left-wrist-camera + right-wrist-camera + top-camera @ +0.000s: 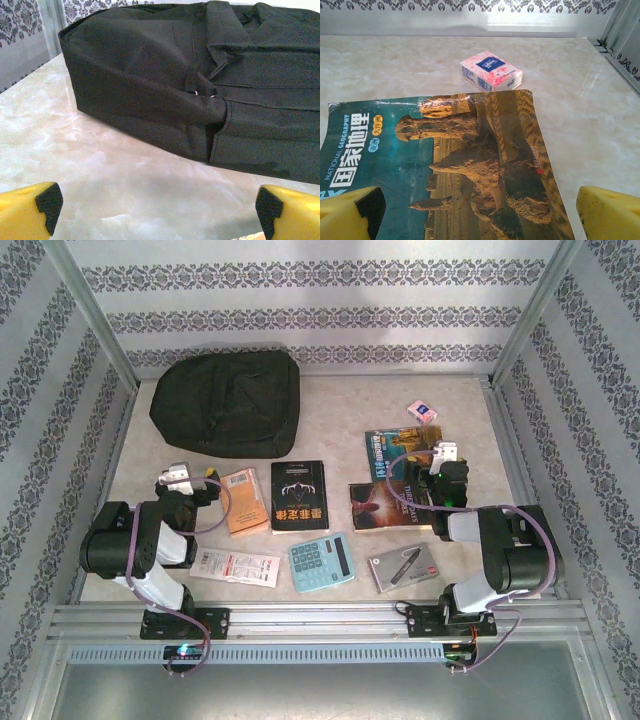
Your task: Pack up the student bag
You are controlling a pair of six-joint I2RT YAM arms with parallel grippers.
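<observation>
Up in the upper left of the top view lies the student bag [228, 400], flat on the desk [340, 420]. Its long axis runs roughly left to right across the frame, and its back edge sits close to the rear wall. I cannot tell which way its zip faces.

The left arm is folded at the lower left. The left gripper [207, 478] sits low, just below the bag's lower left corner, with its jaws spread wide and nothing in them. From the left wrist, the left gripper [160, 210] faces the bag's side [200, 85] across a strip of bare desk.

The right arm is folded at the lower right. The right gripper [437, 462] is also wide apart and empty, above a geography magazine [400, 452]. From the right wrist, the magazine [445, 170] has a tissue pack [491, 70] just past its far edge.

Across the middle lie an orange booklet [243, 500], a black book [299, 496] and a dark-cover book [385, 508]. Nearer the bases are a white packet [235, 567], a calculator [321, 561] and a grey case [404, 566].

Open desk lies between the bag and the tissue pack.
</observation>
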